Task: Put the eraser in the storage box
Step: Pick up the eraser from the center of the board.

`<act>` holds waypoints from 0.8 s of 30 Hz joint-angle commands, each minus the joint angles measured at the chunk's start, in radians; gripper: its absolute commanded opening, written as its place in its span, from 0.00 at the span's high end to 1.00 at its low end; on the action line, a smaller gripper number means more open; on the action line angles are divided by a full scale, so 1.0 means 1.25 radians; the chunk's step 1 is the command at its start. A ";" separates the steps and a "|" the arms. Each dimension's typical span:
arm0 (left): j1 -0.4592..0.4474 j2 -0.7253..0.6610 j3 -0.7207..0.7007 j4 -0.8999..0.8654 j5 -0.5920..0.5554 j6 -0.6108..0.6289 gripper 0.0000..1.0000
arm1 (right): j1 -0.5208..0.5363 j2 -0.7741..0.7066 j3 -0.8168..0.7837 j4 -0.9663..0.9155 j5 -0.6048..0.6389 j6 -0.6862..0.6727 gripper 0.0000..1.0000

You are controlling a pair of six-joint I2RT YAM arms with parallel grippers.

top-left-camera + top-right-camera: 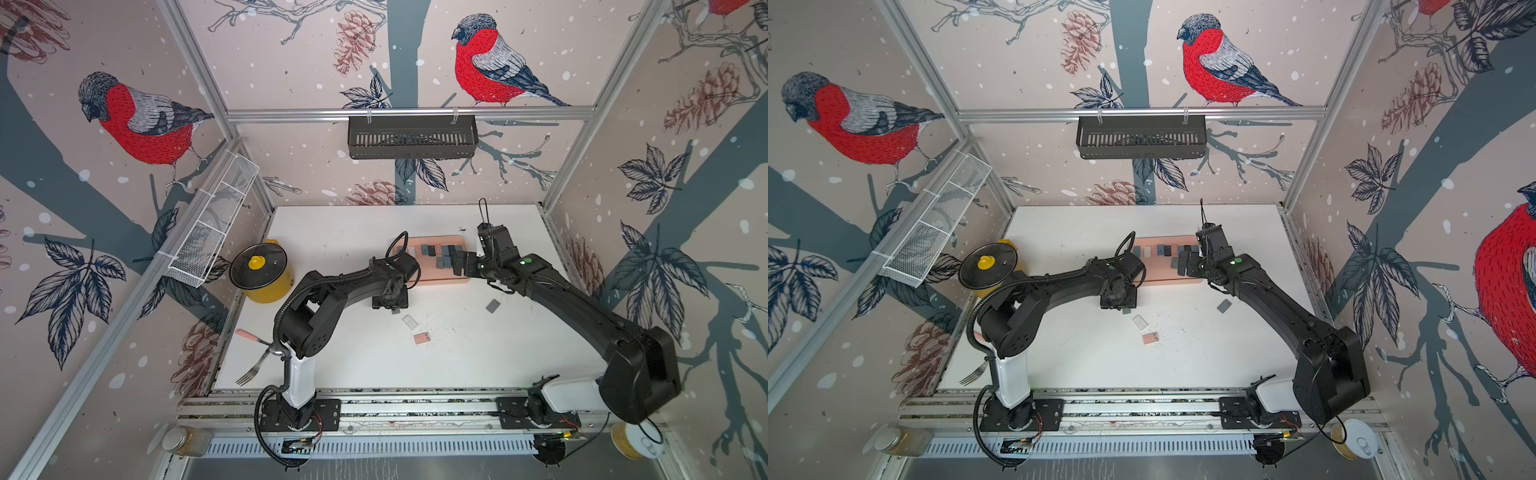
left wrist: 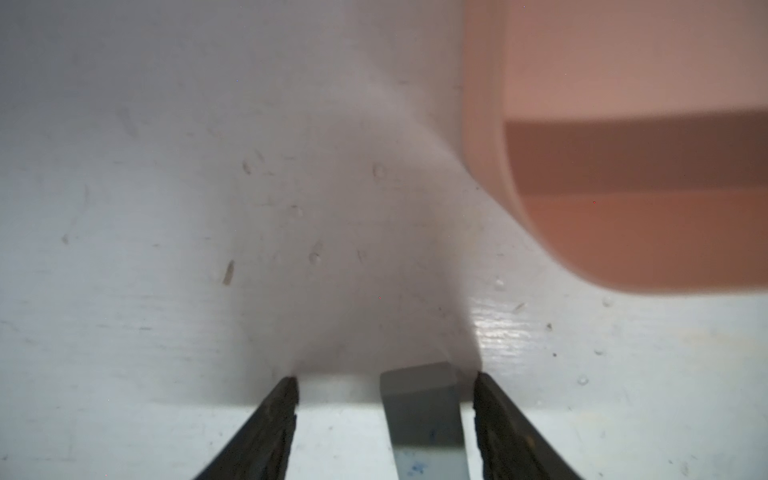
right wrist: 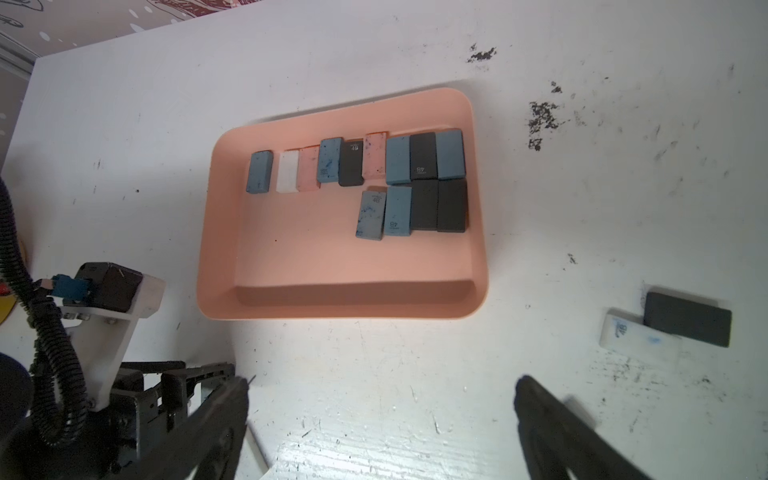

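L gripper (image 2: 385, 376) jaws spread, straddling grey eraser (image 2: 422, 399), not pinching; sits 7 o'clock of storage box (image 1: 440, 279). R gripper (image 3: 382, 380) spread wide, empty, box's 3 o'clock.

Yellow pot (image 1: 270, 293) with a dark lid is parked at the table's (image 1: 457, 365) 9 o'clock, a fork (image 1: 250, 370) is left around 8, white mesh basket (image 1: 212, 232) is hung at 10, black slotted basket (image 1: 411, 137) at 12.
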 commanded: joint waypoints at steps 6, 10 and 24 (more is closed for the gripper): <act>-0.003 0.031 -0.008 -0.095 -0.069 0.034 0.38 | -0.010 0.003 0.013 -0.017 0.005 -0.020 0.01; -0.009 0.031 -0.009 -0.101 -0.072 0.037 0.38 | -0.011 0.008 0.020 -0.018 0.000 -0.016 0.01; -0.028 -0.019 -0.087 -0.097 -0.062 0.016 0.42 | -0.011 0.011 0.018 -0.013 -0.004 -0.007 0.01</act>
